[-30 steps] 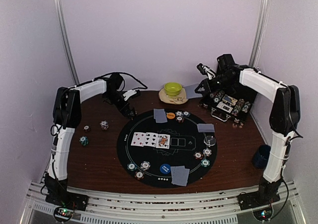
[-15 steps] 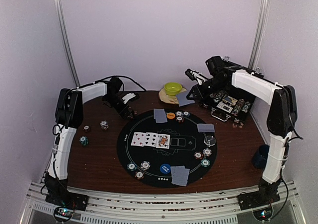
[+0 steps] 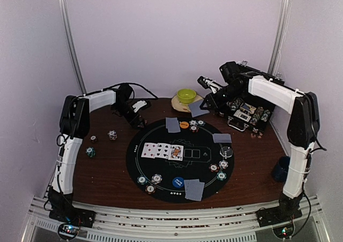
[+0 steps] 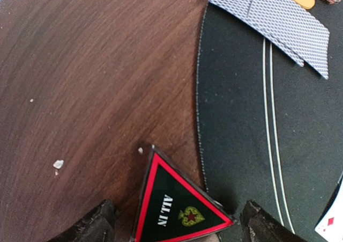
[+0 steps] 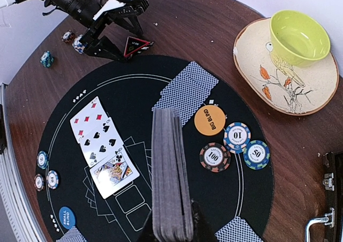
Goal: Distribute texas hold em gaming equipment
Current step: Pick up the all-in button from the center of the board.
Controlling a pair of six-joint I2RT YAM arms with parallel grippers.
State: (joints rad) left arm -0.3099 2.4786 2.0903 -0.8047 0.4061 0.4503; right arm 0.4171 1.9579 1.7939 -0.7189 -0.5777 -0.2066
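Observation:
The red-edged triangle marker [image 4: 179,212] lies flat across the mat's far left edge. My left gripper [image 4: 179,223] is open, one fingertip either side of the marker with small gaps; it also shows as left gripper [image 3: 140,121] from above. My right gripper [image 5: 174,228] is shut on a deck of grey-blue-backed cards [image 5: 170,172], held edge-up above the far part of the black round mat [image 3: 179,169]. Three face-up cards [image 3: 162,151] lie mid-mat. Face-down card pairs [image 3: 172,125], an orange disc [image 5: 210,119] and poker chips [image 5: 236,145] lie round the rim.
A green bowl on a plate [image 3: 186,96] stands at the back. The open chip case [image 3: 246,113] is at the back right and a dark blue mug [image 3: 281,168] at the right edge. Loose chips [image 3: 112,135] lie on the wood left of the mat.
My right arm has carried the deck left, from beside the plate to above the mat's far edge. The left gripper's jaws have narrowed round the triangle marker.

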